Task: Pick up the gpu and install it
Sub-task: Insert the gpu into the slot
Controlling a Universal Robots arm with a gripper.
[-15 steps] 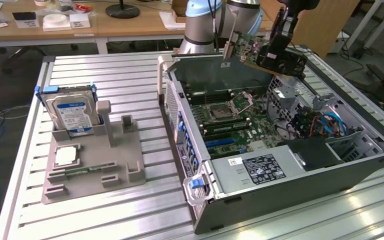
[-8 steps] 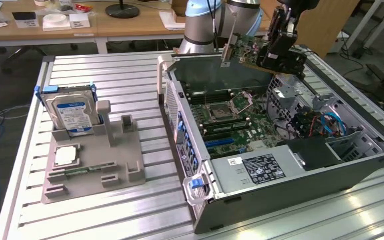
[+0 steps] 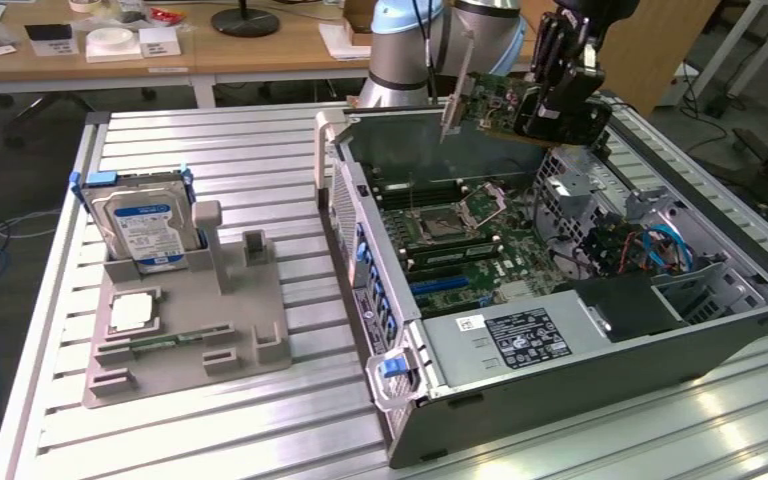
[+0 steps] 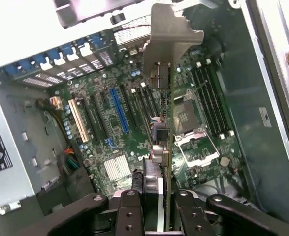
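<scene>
Exterior view: the gpu (image 3: 494, 98) hangs in the upper right of the frame, above the far end of the open computer case (image 3: 704, 330), clear of the motherboard (image 3: 451, 230) below it. The end effector (image 3: 544, 115) grips it at one end, with the silver bracket (image 3: 454, 95) pointing toward the exterior view's left. The card looks light and stiff but probably fragile. The plain board edges seem the safest place to hold it, away from the fan and the contact edge. A hard drive (image 3: 144, 225) stands in its holder on the table (image 3: 224, 140), well apart at the exterior view's left.

Wrist view: the gpu (image 4: 168, 123) is seen edge-on, a thin green line running from the end effector (image 4: 158, 199) out to the bracket (image 4: 171, 34). The black fingers (image 4: 129, 206) are partly closed and press on both faces of the card, pinching it. The motherboard (image 4: 110, 142) with its blue slot (image 4: 118, 110) lies beyond, and the card is not seated in it.
</scene>
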